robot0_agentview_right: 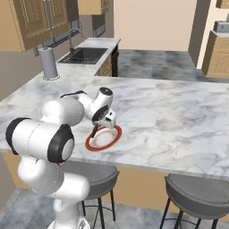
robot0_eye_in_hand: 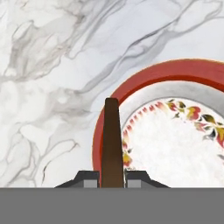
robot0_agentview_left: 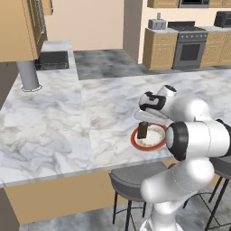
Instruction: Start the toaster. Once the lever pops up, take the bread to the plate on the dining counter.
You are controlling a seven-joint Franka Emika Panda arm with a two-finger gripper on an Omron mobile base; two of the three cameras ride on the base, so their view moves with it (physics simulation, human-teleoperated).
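Note:
My gripper (robot0_agentview_left: pixel 143 123) is shut on the bread (robot0_agentview_left: pixel 143 131), a thin dark brown slice that hangs edge-down just above the plate (robot0_agentview_left: pixel 155 143). The plate is white with a red-orange rim and lies near the front edge of the dining counter (robot0_agentview_left: pixel 67 122). In the hand view the bread (robot0_eye_in_hand: pixel 112 144) stands as a narrow brown strip between my fingertips (robot0_eye_in_hand: pixel 89 178), over the left rim of the plate (robot0_eye_in_hand: pixel 144 83). The right base view has the gripper (robot0_agentview_right: pixel 95 128) holding the bread (robot0_agentview_right: pixel 93 131) over the plate's (robot0_agentview_right: pixel 115 136) left side. A grey toaster (robot0_agentview_left: pixel 157 23) stands on the far kitchen counter.
Grey bar stools (robot0_agentview_left: pixel 131 180) (robot0_agentview_right: pixel 197 190) stand under the counter's front edge. A paper-towel roll (robot0_agentview_right: pixel 48 64) and a sink (robot0_agentview_right: pixel 85 55) are at the far left end. A stove (robot0_agentview_left: pixel 189 43) and wooden cabinets line the back wall.

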